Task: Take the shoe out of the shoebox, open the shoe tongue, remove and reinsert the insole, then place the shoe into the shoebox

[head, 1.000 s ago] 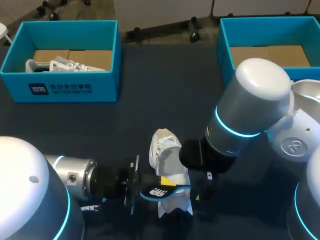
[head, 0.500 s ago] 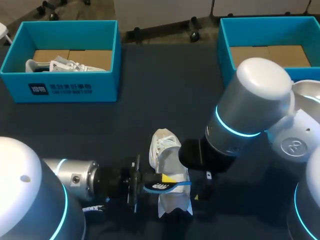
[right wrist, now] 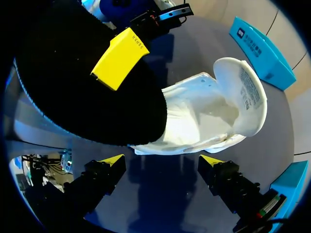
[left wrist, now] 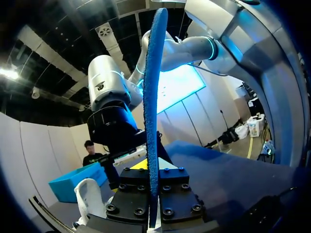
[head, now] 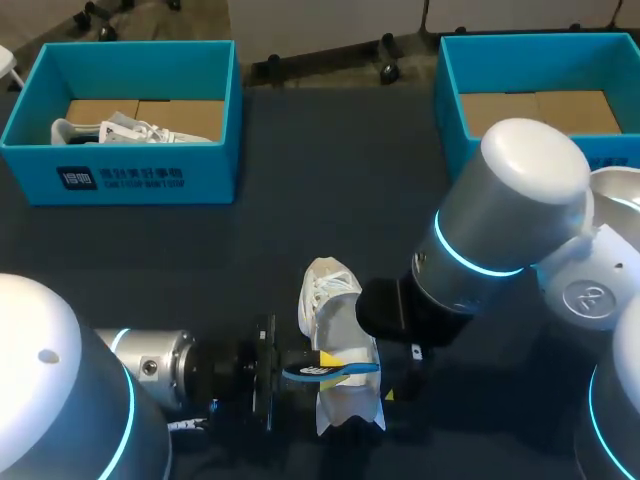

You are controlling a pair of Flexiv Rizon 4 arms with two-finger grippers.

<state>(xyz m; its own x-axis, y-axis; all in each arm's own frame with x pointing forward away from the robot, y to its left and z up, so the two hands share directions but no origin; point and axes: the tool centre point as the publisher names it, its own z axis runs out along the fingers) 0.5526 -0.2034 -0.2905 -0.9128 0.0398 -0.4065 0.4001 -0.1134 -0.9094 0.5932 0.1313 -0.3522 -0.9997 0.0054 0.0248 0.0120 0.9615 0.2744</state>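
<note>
Dark table [head: 300, 200] is being used: a white shoe [head: 343, 325] is resting at front centre, its tongue [right wrist: 243, 92] being shown flipped outward, label side up. A blue insole [head: 362, 369] is being clamped by the left gripper [head: 326, 362] and held across the shoe's near half. The right gripper [right wrist: 160, 161] is being held with fingers spread, shoe just ahead of the tips, not between them. A teal shoebox [head: 452, 110] is being seen far right, well apart.
</note>
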